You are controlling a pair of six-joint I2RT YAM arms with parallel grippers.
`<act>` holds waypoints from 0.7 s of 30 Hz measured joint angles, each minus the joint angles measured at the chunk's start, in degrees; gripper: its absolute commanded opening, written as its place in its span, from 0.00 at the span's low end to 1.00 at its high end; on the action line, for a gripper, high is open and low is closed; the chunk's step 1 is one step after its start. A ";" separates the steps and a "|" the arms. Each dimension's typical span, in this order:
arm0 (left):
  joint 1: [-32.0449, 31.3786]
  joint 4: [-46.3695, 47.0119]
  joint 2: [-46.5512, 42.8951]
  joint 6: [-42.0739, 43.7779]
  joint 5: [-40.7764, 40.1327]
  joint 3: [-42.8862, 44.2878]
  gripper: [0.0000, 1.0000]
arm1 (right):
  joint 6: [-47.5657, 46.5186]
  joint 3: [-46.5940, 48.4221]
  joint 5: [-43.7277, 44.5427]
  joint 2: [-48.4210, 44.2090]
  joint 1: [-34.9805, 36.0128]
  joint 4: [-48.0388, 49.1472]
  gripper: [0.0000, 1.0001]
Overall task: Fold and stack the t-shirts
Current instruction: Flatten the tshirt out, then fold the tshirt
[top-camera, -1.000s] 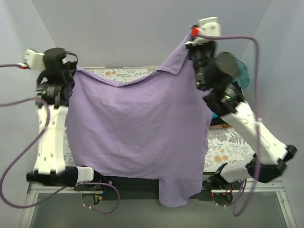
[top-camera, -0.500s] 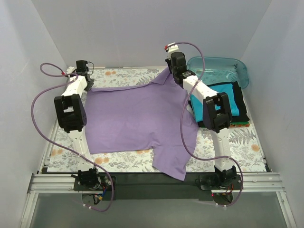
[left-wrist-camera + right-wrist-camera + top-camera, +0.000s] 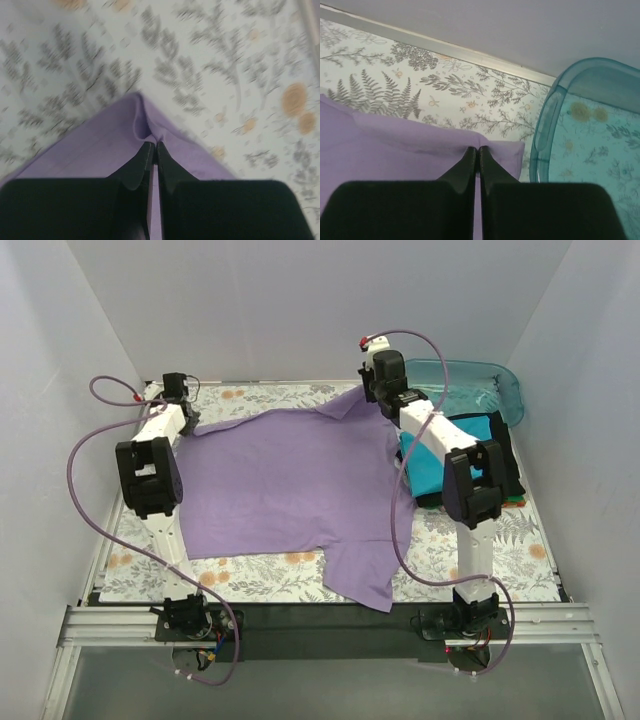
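The lavender-purple t-shirt lies spread over the table, one sleeve hanging toward the near edge. My left gripper is shut on its far left corner, seen in the left wrist view pinching a fold of purple cloth. My right gripper is shut on the far right corner, next to the tub. A stack of folded shirts sits at the right: teal on top, black beneath, an orange-red edge at the bottom.
A clear teal plastic tub stands at the back right, its rim close to my right gripper. The floral tablecloth covers the table. Grey walls close in the back and sides.
Both arms came down from holding the shirt high in the air. The shirt now lies spread flat on the table, and both grippers still hold its far edge.
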 measured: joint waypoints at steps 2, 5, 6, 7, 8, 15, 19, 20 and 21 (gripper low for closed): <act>0.02 0.42 -3.19 -0.26 -0.04 -5.84 0.00 | 1.33 -2.80 -0.76 -4.37 0.00 -3.34 0.01; 0.00 -0.68 -9.03 -0.85 0.02 -13.53 0.00 | 3.76 -7.74 -2.08 -11.52 0.04 -8.28 0.01; 0.02 -0.81 -10.64 -1.05 0.04 -15.15 0.00 | 4.63 -9.42 -2.54 -13.90 0.07 -9.44 0.01; 0.02 -0.79 -12.48 -1.20 0.04 -16.85 0.00 | 5.57 -10.88 -2.99 -15.82 0.07 -10.78 0.01; 0.02 -0.76 -14.16 -1.25 0.02 -18.18 0.00 | 6.23 -12.33 -3.39 -17.70 0.04 -11.82 0.01; 0.24 -1.86 -24.28 -1.81 -0.83 -24.76 0.00 | 9.99 -25.77 -5.18 -28.39 0.04 -18.27 0.01; 1.05 -3.17 -25.27 -1.88 -0.70 -24.81 0.00 | 10.88 -31.50 -6.51 -33.33 0.04 -20.94 0.01; 1.33 -3.87 -25.22 -1.88 -0.63 -24.79 0.00 | 11.06 -32.13 -6.62 -34.14 0.07 -21.33 0.01; 1.51 -4.79 -25.18 -1.95 -0.66 -24.72 0.00 | 11.19 -32.63 -6.73 -34.86 0.07 -21.79 0.01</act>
